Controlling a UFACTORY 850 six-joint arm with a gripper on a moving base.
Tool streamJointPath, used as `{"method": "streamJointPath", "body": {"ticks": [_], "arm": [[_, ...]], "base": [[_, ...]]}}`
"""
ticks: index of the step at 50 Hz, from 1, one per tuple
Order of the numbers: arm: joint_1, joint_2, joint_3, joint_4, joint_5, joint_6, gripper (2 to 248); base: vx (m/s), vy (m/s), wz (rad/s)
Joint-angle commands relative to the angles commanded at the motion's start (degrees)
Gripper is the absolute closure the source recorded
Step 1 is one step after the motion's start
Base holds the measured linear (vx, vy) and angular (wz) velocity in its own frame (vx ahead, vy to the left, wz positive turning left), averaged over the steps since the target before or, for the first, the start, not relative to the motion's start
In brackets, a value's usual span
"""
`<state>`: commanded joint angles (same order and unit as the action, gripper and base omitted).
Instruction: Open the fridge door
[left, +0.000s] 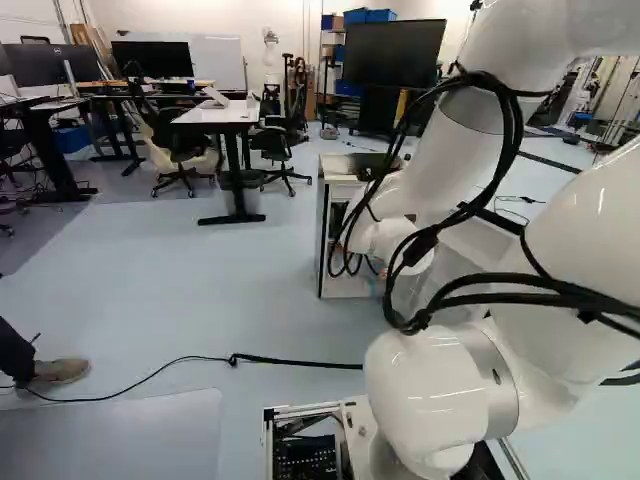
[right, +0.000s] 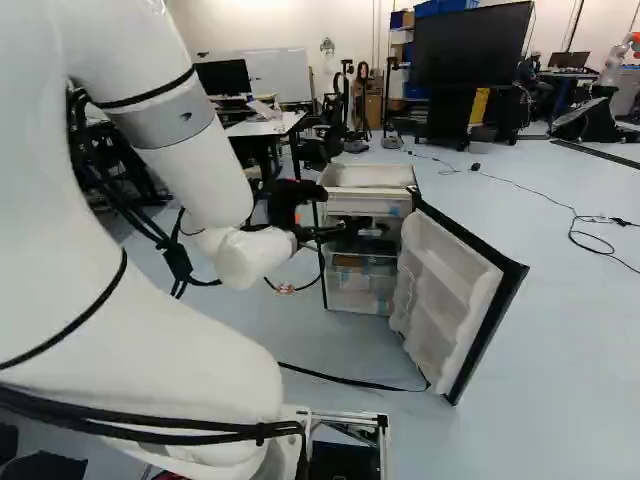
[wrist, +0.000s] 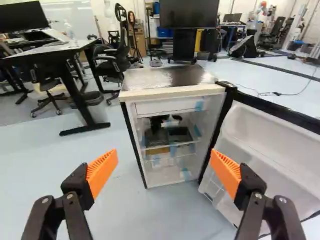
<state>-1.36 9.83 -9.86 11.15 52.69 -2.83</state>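
The black gripper (right: 345, 228) hangs in front of the fridge in the right base view. In the wrist view the gripper (wrist: 164, 172) is open, its orange pads wide apart with nothing between them. Ahead of it stands the small fridge (wrist: 162, 92), also behind the arm in the left base view (left: 345, 288). The fridge door (right: 450, 290) is swung wide out, its white shelved inner side showing; in the wrist view the door (wrist: 270, 145) lies beside and beyond one finger, apparently untouched. Shelves inside hold dark and small items (wrist: 170, 131).
A desk (left: 230, 115) and office chairs (left: 180, 150) stand beyond the fridge to one side. A large screen (right: 470, 70) is behind it. Black cables (left: 290, 361) cross the floor. A shoe and leg (left: 60, 371) show at the left base view's edge.
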Motion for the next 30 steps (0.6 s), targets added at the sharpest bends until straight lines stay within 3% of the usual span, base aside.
{"method": "streamJointPath", "body": {"ticks": [30], "arm": [[1.04,4.70,3.70,-8.49,-2.05,2.16,3]], "base": [[0.000,0.000,0.000]]}}
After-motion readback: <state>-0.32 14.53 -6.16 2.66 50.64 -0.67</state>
